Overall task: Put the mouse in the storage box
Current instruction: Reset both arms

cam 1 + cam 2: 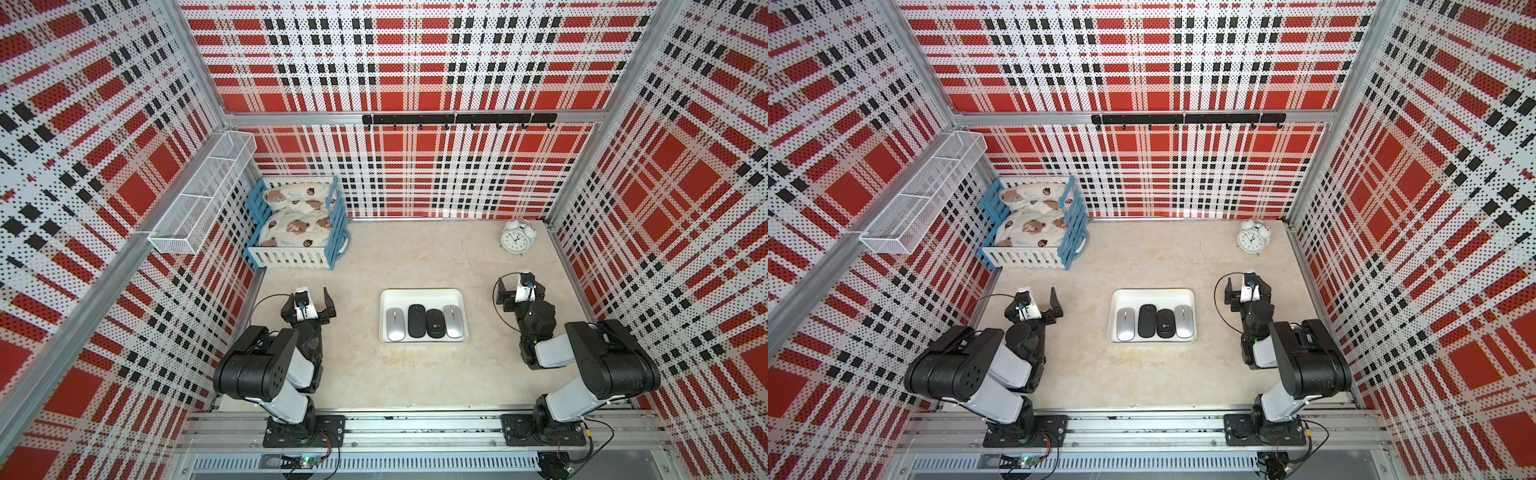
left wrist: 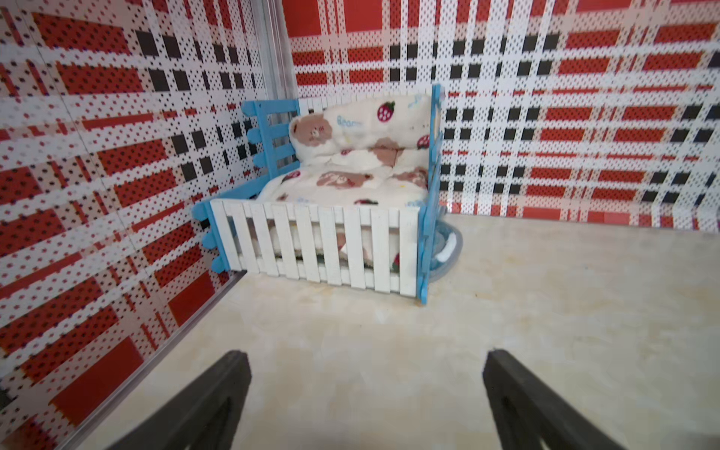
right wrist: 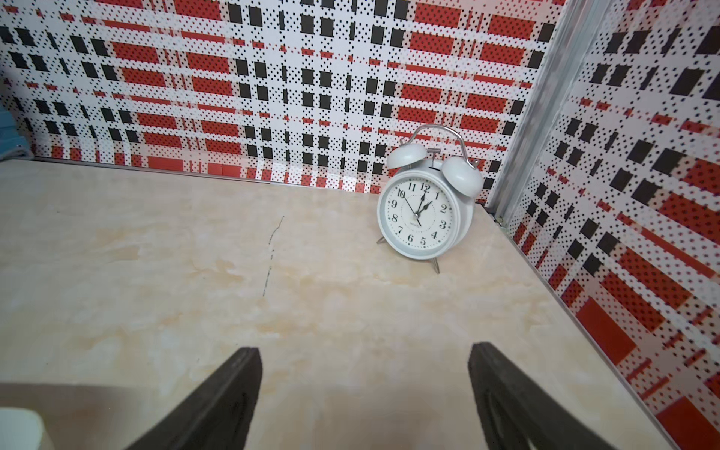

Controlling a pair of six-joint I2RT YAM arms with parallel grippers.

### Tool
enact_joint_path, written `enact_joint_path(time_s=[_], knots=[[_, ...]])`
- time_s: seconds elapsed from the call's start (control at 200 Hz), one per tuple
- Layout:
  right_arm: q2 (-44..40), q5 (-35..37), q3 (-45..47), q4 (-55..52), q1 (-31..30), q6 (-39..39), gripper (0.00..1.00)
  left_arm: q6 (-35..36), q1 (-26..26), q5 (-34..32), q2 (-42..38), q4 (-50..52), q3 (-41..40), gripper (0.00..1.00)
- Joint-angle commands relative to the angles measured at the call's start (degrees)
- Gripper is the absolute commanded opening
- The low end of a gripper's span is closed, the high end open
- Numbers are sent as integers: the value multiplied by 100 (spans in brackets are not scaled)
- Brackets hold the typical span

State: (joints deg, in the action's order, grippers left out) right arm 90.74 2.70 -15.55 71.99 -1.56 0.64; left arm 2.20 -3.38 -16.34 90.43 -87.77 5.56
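Mice (image 1: 417, 321), four abreast, all lie inside the storage box (image 1: 422, 294); left gripper (image 2: 366, 356) and right gripper (image 3: 364, 350) hang spread, empty; nothing apparently remains.

In a top view, a shallow white rectangular plastic storage box (image 1: 1152, 296) is seen at the middle of a beige marble-patterned tabletop (image 1: 1142, 374), and four mice are laid in it side by side: a silver mouse (image 1: 1125, 324), a long black mouse (image 1: 1147, 321), a shorter black mouse (image 1: 1165, 324) and a second silver mouse (image 1: 1183, 321). The left gripper (image 1: 1033, 305) and the right gripper (image 1: 1246, 286) are held on either side of the box, apart from it, with jaws spread and nothing between them. A white twin-bell alarm clock (image 1: 1252, 239) is stood near the back right corner, and a blue-and-white slatted crate (image 1: 1025, 258) filled with a bear-print cushion (image 1: 1030, 226) is placed in the back left corner.
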Motion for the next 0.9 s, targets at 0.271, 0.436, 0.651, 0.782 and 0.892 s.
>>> enact_joint_path(time_s=[0.271, 0.436, 0.651, 0.782, 0.892], knots=[[-82, 55, -128, -626, 60, -400, 96, -380, 256, 527, -132, 1227, 762, 99], [-87, 82, -136, -633, 33, -372, 97, -378, 250, 534, -123, 1227, 770, 99], [-76, 38, -159, -669, 33, -382, 97, -411, 294, 630, -111, 1227, 780, 99], [-78, 38, -154, -671, 33, -381, 98, -402, 302, 625, -105, 1227, 780, 99], [-79, 37, -159, -662, 33, -373, 98, -404, 296, 630, -112, 1227, 780, 99]])
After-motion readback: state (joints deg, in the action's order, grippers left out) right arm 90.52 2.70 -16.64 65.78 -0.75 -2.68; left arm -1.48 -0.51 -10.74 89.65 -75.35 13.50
